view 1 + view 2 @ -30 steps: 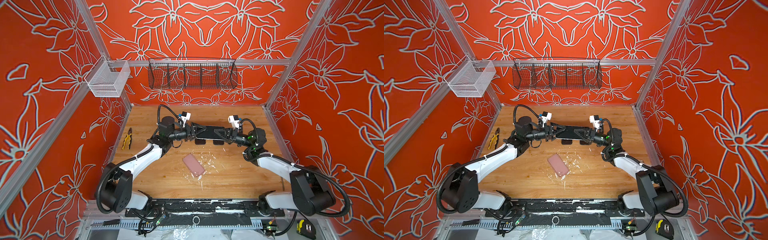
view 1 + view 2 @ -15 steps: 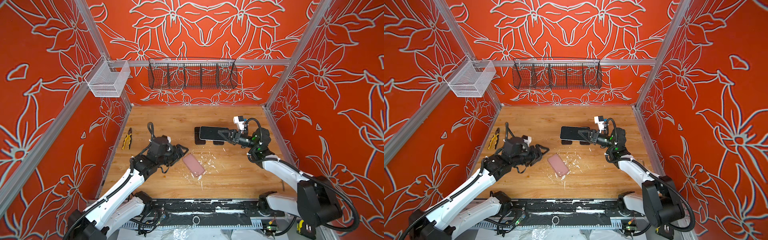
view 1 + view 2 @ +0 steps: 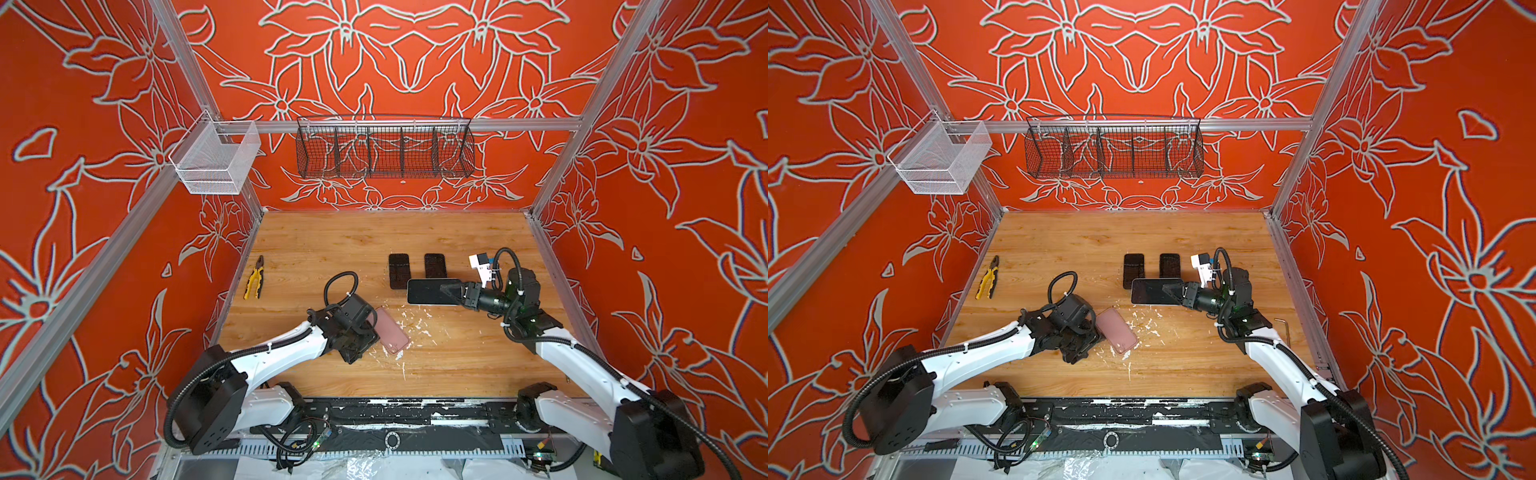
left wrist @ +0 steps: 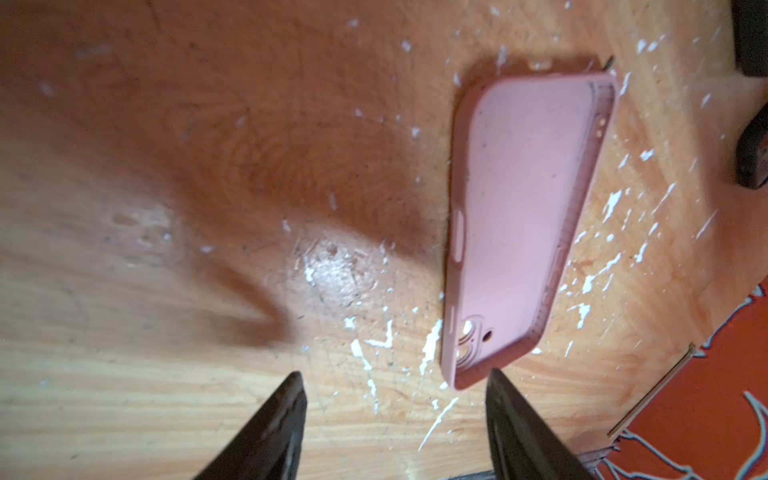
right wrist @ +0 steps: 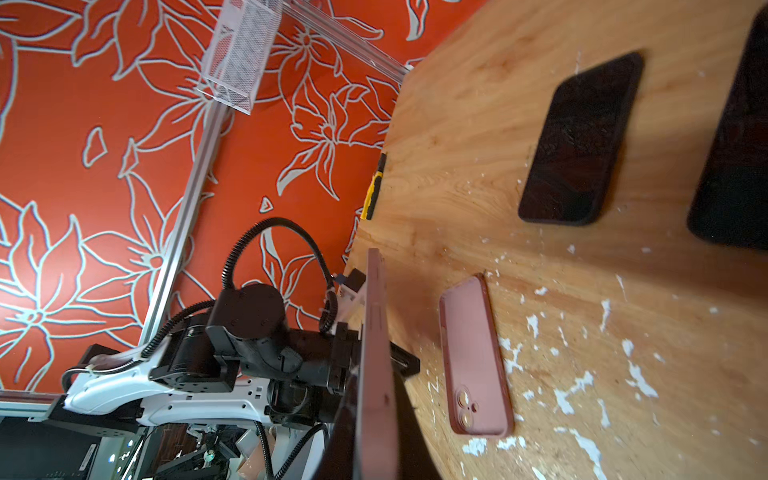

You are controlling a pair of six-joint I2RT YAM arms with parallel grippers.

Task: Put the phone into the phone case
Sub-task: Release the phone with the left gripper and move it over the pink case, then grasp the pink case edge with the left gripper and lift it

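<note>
On the paint-flecked wooden bench (image 3: 332, 249) the pink phone case (image 3: 392, 330) lay flat. My left claw (image 4: 395, 374) hung spread beside it. My right claw (image 3: 451, 291) was clamped on the phone (image 3: 428, 291), clear of the case.

The left arm (image 3: 274, 357) and right arm (image 3: 582, 365) wear white shells between black joints. Black ribbed cables (image 3: 340, 273) loop over each wrist. The left claw (image 4: 395, 374) has black tapering fingers (image 4: 266, 432).
</note>
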